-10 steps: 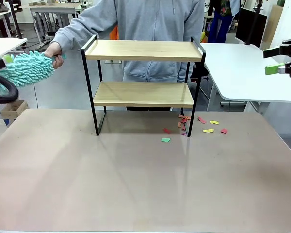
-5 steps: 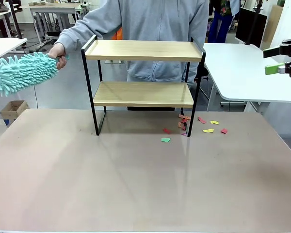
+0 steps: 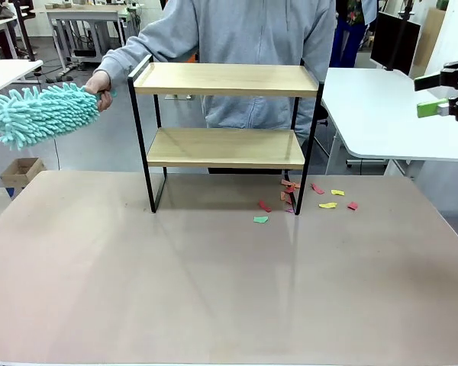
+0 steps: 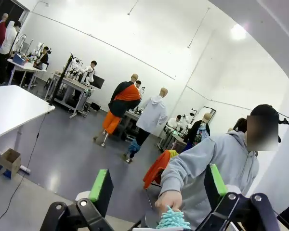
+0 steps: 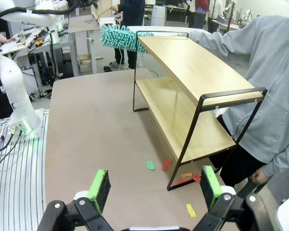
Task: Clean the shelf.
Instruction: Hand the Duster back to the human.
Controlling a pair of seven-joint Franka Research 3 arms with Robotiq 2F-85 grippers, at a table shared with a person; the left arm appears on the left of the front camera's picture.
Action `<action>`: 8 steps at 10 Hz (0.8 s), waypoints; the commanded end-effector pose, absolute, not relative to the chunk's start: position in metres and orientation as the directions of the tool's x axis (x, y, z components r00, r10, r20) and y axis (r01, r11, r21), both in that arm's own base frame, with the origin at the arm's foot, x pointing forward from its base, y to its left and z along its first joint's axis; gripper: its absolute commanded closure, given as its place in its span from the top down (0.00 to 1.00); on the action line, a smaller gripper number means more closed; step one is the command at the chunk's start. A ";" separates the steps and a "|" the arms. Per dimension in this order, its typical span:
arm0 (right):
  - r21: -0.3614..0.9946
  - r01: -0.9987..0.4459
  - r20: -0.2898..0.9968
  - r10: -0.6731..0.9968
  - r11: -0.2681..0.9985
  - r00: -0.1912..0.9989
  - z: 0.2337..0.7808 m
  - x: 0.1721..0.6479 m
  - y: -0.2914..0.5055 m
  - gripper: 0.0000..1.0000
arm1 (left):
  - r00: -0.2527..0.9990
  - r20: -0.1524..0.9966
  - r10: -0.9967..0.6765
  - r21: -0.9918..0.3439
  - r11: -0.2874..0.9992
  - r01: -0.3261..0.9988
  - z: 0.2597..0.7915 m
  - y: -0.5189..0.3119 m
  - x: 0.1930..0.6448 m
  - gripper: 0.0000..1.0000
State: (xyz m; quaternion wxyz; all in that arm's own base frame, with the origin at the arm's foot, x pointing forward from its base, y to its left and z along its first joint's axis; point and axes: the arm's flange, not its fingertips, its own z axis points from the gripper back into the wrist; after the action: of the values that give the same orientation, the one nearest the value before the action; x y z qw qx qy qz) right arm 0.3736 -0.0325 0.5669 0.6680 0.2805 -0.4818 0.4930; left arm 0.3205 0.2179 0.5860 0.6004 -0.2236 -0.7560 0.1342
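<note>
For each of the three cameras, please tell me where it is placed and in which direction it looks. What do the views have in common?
Front view: sits on the robot's side, looks across the table at the shelf and the person holding a duster; the right gripper shows at the right edge.
Left wrist view: looks out over the room; the open left gripper frames the person's hand.
Right wrist view: looks down along the table at the shelf from its end; the open right gripper rises from below.
Shared: all three show the person and the duster.
</note>
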 end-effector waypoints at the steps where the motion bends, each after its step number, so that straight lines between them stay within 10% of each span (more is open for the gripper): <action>1: -0.112 -0.927 0.927 0.374 0.357 0.032 0.569 0.374 -0.031 1.00 | -0.192 0.843 0.502 -0.476 0.864 0.167 0.591 0.215 0.317 1.00; 8: -0.112 -0.927 0.927 0.374 0.357 0.032 0.569 0.374 -0.031 1.00 | -0.192 0.843 0.502 -0.476 0.864 0.167 0.591 0.215 0.317 1.00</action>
State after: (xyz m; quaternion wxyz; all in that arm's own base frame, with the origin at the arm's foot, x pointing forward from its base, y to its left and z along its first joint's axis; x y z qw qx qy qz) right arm 0.3735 -0.0325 0.5669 0.6679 0.2806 -0.4818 0.4930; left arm 0.3173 0.2161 0.5909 0.5985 -0.2192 -0.7590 0.1330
